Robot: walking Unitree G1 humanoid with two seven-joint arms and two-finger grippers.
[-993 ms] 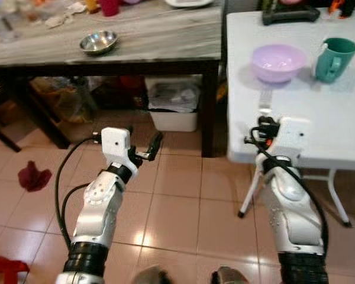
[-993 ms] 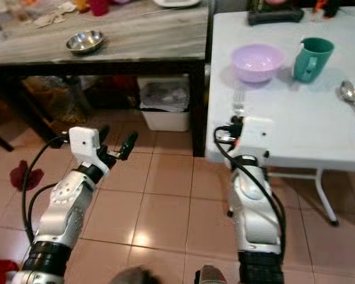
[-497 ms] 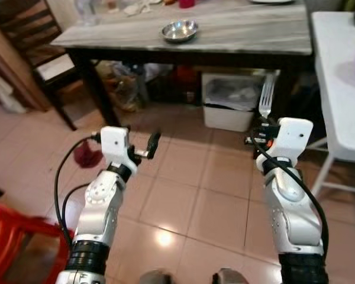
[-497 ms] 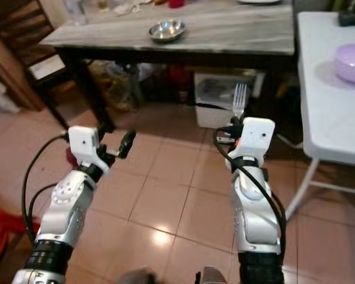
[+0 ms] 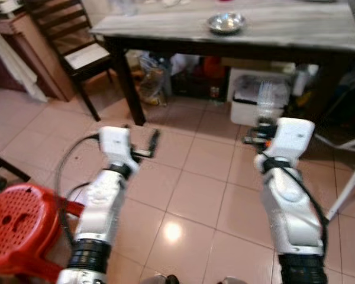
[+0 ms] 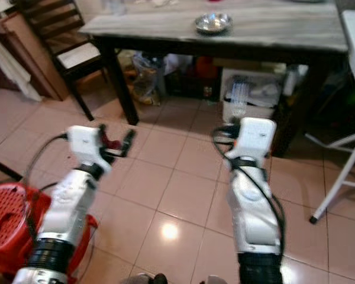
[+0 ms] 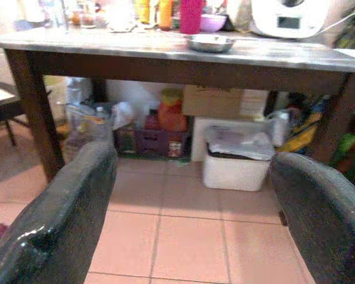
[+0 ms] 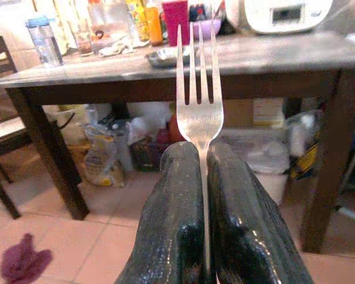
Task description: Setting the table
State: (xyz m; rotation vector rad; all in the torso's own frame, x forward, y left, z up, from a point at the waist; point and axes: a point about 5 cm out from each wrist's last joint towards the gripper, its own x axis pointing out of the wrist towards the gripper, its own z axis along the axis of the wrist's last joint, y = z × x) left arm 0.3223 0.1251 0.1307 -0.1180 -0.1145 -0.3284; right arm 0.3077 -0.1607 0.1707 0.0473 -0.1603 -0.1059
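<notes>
View shift: whole head view is swinging to robot's left vs a sec ago; white desk is only partly in sight at right, its purple bowl and green mug no longer in sight. Camera/robot is turning, things themselves not moving.
Landmark: grey wood-top desk point(image 5: 165, 26), dark legs, now lying ahead across the top of the head views.
Right gripper point(image 8: 202, 171): fingers are pressing together on the fork point(image 8: 199, 109), clamping its handle; tines are pointing up. Grip looks the same as in the earlier frames, no slip seen.
Fork position: being carried in front of the robot, short of the grey desk's near edge and higher than its top, over the tiled floor point(image 5: 189, 195). Blurred in head views.
Left gripper point(image 5: 147, 142): fingers are standing wide apart, holding nothing; hanging short of the desk near its left leg.
On desk: steel bowl point(image 5: 226, 22) is sitting near the front edge; pink cup, bottles, white appliance behind it in wrist views.
Under desk: white bin point(image 5: 254, 103), bags, boxes.
Left of desk: dark chair point(image 5: 77, 41); red stool point(image 5: 15, 222) nearer the robot.
Meaning for task: fork not yet laid. Judgement: turn is taking the fork away from the white desk; it may be meant for the grey desk, or robot is repositioning. Cannot tell which.
Risk: motion blur; thin handle could twist in grip during turn.
</notes>
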